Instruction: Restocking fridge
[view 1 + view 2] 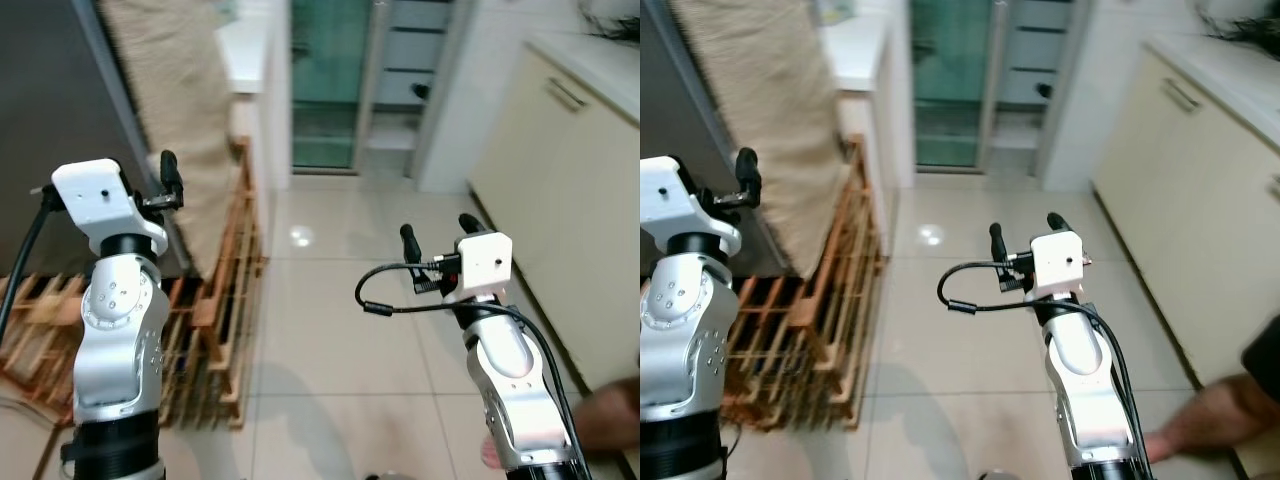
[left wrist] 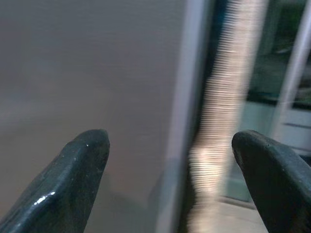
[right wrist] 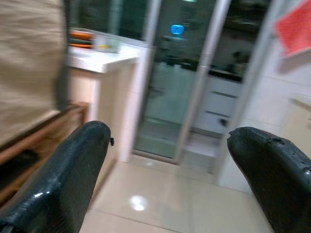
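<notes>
Two grippers are raised, both empty. Left gripper (image 2: 170, 160): fingers spread wide, facing the grey fridge door (image 1: 45, 110), which looks closed. Right gripper (image 3: 170, 160): spread wide over floor tiles (image 1: 340, 330). Judgement: restocking not started; no stock held.

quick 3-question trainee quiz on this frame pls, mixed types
1. True or false: the right gripper holds a bottle.
2. What stands on the floor on the robot's left? A) wooden rack B) bucket C) chair
3. Fill in: in the left wrist view the left gripper points at a grey ____ surface.

Key:
1. False. Its fingers are apart with nothing between them.
2. A. The wooden rack sits below a beige cloth.
3. Flat. It is a plain grey panel; the left gripper is open too.
</notes>
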{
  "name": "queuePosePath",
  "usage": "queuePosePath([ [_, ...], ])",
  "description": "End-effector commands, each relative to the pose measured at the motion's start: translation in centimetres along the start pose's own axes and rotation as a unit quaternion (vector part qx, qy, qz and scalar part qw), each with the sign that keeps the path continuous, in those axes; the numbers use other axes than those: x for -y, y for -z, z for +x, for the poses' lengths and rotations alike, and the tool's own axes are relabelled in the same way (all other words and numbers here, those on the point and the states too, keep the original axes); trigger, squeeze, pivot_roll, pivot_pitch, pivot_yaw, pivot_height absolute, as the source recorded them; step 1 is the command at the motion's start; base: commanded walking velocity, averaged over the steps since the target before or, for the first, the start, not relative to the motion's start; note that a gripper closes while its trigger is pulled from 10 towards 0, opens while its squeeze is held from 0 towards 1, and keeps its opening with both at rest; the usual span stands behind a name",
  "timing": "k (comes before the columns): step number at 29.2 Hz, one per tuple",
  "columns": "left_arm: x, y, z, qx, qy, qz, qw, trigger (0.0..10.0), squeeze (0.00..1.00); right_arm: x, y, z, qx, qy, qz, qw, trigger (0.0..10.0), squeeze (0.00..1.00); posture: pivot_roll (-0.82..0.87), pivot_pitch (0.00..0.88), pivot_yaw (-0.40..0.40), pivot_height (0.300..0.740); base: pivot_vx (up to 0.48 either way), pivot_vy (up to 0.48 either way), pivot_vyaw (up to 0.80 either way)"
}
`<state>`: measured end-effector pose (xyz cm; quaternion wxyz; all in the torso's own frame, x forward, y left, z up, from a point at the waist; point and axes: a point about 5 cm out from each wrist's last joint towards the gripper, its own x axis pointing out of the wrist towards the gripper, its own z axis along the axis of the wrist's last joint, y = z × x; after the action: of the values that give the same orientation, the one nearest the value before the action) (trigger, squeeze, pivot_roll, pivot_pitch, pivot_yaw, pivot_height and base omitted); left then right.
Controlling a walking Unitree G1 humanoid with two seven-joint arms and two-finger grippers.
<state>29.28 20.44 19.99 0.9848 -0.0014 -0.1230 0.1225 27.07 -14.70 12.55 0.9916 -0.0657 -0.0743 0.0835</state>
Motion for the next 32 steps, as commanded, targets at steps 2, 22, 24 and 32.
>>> queuePosePath([
  [2,1.3,0.3,0.6,-0.016,0.015,0.014,1.0,10.0,0.0,0.1,0.2,0.3,-0.004,0.002,-0.001,1.0,10.0,0.0,-0.08,0.0,0.001,0.74,0.0,0.0,0.0],
  [22,6.0,1.2,4.3,-0.066,0.063,-0.003,0.996,10.0,0.0,-0.2,0.7,0.4,-0.008,-0.006,0.003,1.0,10.0,0.0,-0.12,0.0,0.014,0.74,0.0,0.0,0.0],
  [24,5.3,0.9,4.5,-0.061,0.04,-0.005,0.997,10.0,0.0,-0.1,0.7,0.4,-0.007,-0.005,0.001,1.0,10.0,0.0,-0.12,0.0,0.017,0.74,0.0,0.0,0.0],
  [32,4.5,-0.9,3.6,-0.024,0.067,-0.021,0.997,10.0,0.0,0.2,1.1,-0.4,-0.018,-0.002,-0.003,1.0,10.0,0.0,-0.13,0.0,0.012,0.74,0.0,0.0,0.0],
])
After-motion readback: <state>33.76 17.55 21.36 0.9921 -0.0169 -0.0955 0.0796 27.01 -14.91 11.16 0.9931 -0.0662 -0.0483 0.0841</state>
